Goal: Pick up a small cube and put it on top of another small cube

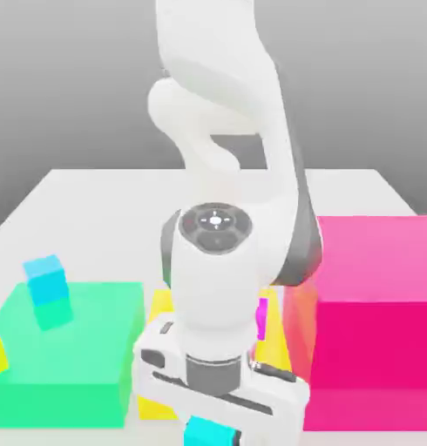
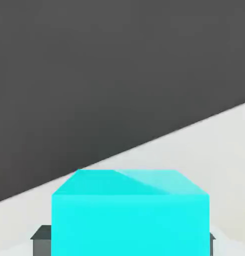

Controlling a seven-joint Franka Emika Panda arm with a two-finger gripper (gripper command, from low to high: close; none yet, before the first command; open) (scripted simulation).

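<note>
Gripper [image 1: 208, 427] clamped on the small turquoise cube [image 2: 130, 215], low at the table's [image 1: 86, 196] near edge.
Magenta cube [image 1: 262, 318] sits behind the arm; green block [image 1: 69, 366], yellow block [image 1: 160, 305] and pink block [image 1: 374, 322] flank it.

Green block [image 1: 69, 366], pink block [image 1: 374, 331], bluer small cube [image 1: 48, 280].

The white arm [image 1: 221, 218] is bending low, and its gripper [image 1: 208, 427] is pointing down, squeezing tight.

Glossy white arm [image 1: 219, 131], grey joint bands, round dark wrist cap [image 1: 216, 223]
</note>
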